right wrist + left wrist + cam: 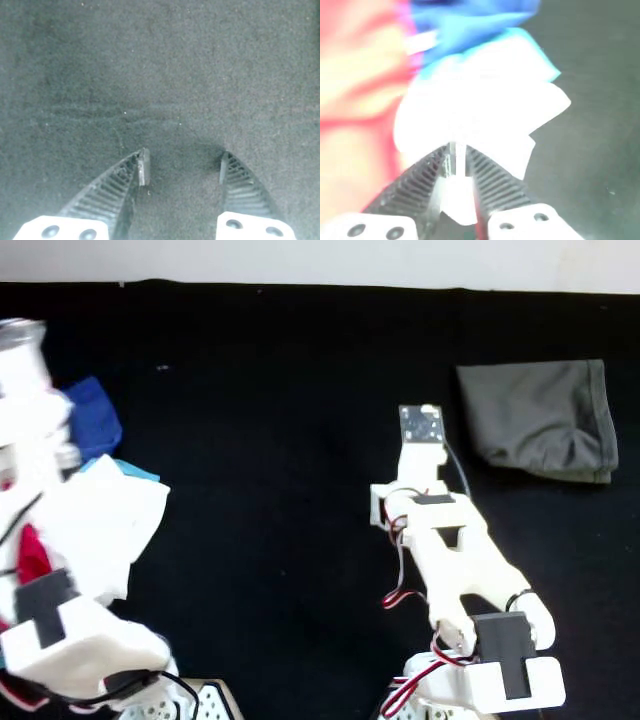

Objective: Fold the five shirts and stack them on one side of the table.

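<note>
My left gripper [455,156] is nearly shut and empty above a white shirt [480,115], which lies bunched at the table's left side [110,520]. Behind the white shirt lie a blue shirt [470,20] [92,420] and a red shirt [355,75] [32,552], crumpled together. A grey shirt [540,418] lies folded at the far right of the table. My right gripper [182,170] is open just over bare black cloth, with nothing between its fingers; in the high view it [421,422] sits a little left of the grey shirt.
A black cloth [270,440] covers the whole table. A thin light-blue edge [135,470] peeks out by the white shirt. The right arm's red and white wires [400,595] loop beside its forearm.
</note>
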`<move>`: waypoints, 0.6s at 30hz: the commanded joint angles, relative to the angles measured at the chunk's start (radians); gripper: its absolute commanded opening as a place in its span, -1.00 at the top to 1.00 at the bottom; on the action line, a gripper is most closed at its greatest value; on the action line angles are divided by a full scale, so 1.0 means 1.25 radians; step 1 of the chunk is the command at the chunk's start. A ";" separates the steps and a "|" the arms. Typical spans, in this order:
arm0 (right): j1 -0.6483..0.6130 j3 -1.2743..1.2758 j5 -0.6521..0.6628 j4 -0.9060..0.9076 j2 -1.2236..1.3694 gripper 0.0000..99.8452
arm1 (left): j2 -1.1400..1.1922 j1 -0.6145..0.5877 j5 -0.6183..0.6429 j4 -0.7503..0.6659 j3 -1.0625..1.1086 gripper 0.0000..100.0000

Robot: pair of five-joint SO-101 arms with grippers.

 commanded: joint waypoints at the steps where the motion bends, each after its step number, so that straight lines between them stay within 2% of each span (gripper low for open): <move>1: -0.006 -0.004 -0.002 -0.023 -0.014 0.55 | -0.039 -0.109 -0.049 0.015 -0.031 0.66; 5: -0.006 -0.021 -0.002 -0.021 0.024 0.55 | -0.039 -0.186 -0.093 0.015 -0.030 0.65; 8: -0.006 -0.037 -0.004 -0.019 0.042 0.55 | -0.039 -0.208 -0.122 0.016 0.010 0.65; 14: -0.006 -0.039 -0.004 -0.019 0.044 0.55 | -0.039 -0.204 -0.140 0.007 0.145 0.65; 18: -0.006 -0.039 -0.004 -0.019 0.044 0.55 | -0.039 -0.209 -0.140 -0.055 0.207 0.66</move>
